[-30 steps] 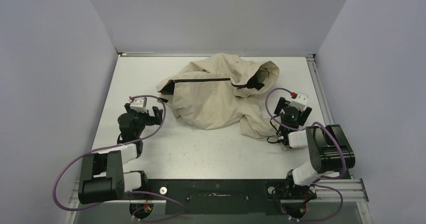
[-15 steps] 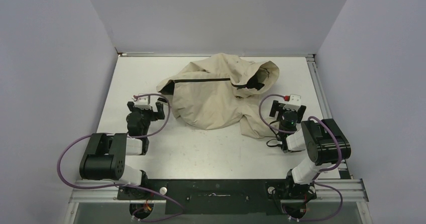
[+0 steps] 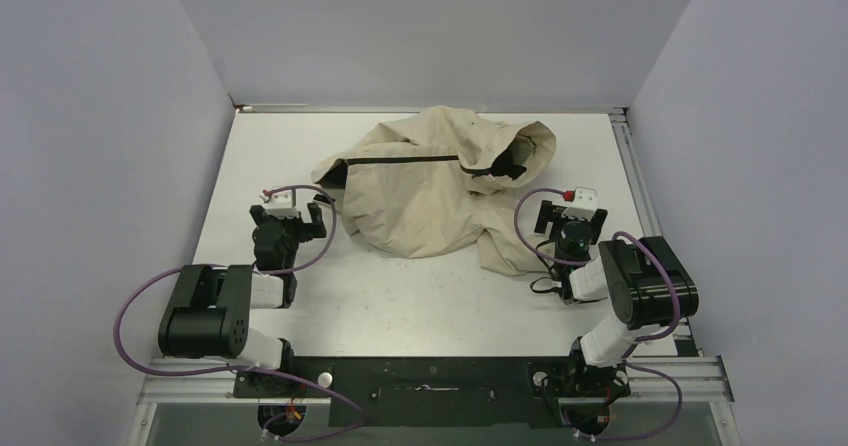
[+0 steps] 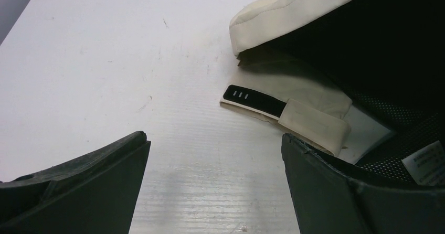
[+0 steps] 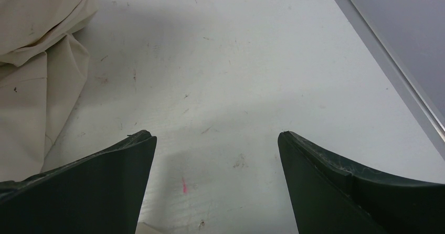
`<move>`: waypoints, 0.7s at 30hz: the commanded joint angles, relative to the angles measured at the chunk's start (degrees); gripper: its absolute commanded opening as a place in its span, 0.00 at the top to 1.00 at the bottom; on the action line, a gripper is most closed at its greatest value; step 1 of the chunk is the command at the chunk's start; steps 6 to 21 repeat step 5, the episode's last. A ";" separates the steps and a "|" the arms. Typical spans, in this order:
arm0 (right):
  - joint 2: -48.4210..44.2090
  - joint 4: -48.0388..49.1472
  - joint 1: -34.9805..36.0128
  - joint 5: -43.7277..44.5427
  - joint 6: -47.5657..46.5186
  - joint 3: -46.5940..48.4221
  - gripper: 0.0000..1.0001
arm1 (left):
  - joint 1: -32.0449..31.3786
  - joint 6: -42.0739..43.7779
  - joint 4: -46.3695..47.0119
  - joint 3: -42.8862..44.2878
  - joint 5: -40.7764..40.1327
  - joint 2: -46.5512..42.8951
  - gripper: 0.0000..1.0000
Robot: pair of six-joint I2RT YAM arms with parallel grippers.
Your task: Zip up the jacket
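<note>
The cream jacket (image 3: 430, 186) lies crumpled at the table's far middle, a black zipper line (image 3: 400, 160) running across its top. My left gripper (image 3: 290, 213) stands open above the table just left of the jacket's left end. In the left wrist view, bare table shows between the fingers, with the jacket's (image 4: 294, 95) cream flap, a black tab (image 4: 246, 97) and the black lining ahead to the right. My right gripper (image 3: 570, 209) stands open just right of the jacket's lower right fold. In the right wrist view, cream fabric (image 5: 36, 61) lies to the left, apart from the left fingertip (image 5: 141, 139).
A metal rail (image 3: 640, 196) runs along the table's right edge, also visible in the right wrist view as a rail (image 5: 388, 61) close to my right gripper. Grey walls enclose the table on three sides. Purple cables loop beside both arms.
Over the last second both arms swung their wrists towards the jacket: the left gripper moved right and forward, the right gripper shifted left. Both have barely moved in the last half second. The jacket has not moved.
</note>
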 commanded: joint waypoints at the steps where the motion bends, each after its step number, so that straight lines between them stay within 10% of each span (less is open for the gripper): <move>1: -0.68 2.88 -0.34 -1.03 -0.48 0.33 0.10 | -0.01 -0.62 0.78 2.14 -0.82 0.38 0.04; 21: -0.70 2.90 -0.33 -1.02 -0.47 0.33 0.10 | -0.02 -0.57 0.90 1.96 -0.91 0.13 0.04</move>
